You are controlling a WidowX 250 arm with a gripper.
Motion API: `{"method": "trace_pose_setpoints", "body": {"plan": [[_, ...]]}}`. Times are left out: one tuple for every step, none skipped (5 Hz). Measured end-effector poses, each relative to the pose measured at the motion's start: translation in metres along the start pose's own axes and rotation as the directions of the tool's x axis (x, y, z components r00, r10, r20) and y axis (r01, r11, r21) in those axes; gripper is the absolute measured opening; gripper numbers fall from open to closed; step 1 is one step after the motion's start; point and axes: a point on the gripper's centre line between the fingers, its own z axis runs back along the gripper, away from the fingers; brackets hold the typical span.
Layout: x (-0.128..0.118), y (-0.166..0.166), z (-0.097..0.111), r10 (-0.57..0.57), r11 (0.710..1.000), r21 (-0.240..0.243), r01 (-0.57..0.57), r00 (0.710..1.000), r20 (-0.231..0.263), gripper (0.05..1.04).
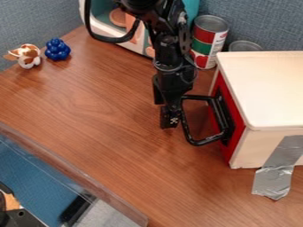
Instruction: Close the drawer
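Jaws of the gripper (170, 123) are pointed down over the table (89, 133), just beside the handle (204, 142) — how wide they are set cannot be told, but nothing is held. Nearest, at lower right, silver tape (273, 175) is stuck to the side of a white box (269, 88). The red-fronted drawer (229, 150) is set in the box's left side, its black looped handle jutting left. Behind the box are placed two cans (210, 40), one partly hidden. Farther left, a blue toy (57, 49) is seen near a brown-and-white toy (28, 56).
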Motion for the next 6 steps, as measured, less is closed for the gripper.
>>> {"method": "trace_pose_setpoints", "body": {"plan": [[0.0, -0.001, -0.001, 0.006, 1.0, -0.009, -0.006, 1.0, -0.002, 1.0], [-0.005, -0.007, 0.003, 0.008, 1.0, -0.027, -0.008, 1.0, -0.013, 1.0], [-0.036, 0.004, 0.046, 0.075, 0.997, 0.012, -0.076, 0.997, 0.01, 1.0], [-0.081, 0.013, 0.074, 0.205, 0.979, 0.016, -0.205, 0.978, -0.028, 1.0], [-0.104, 0.007, 0.099, 0.275, 0.961, 0.046, -0.273, 0.961, -0.041, 1.0], [-0.122, -0.003, 0.124, 0.333, 0.942, 0.052, -0.331, 0.943, -0.024, 1.0]]}}
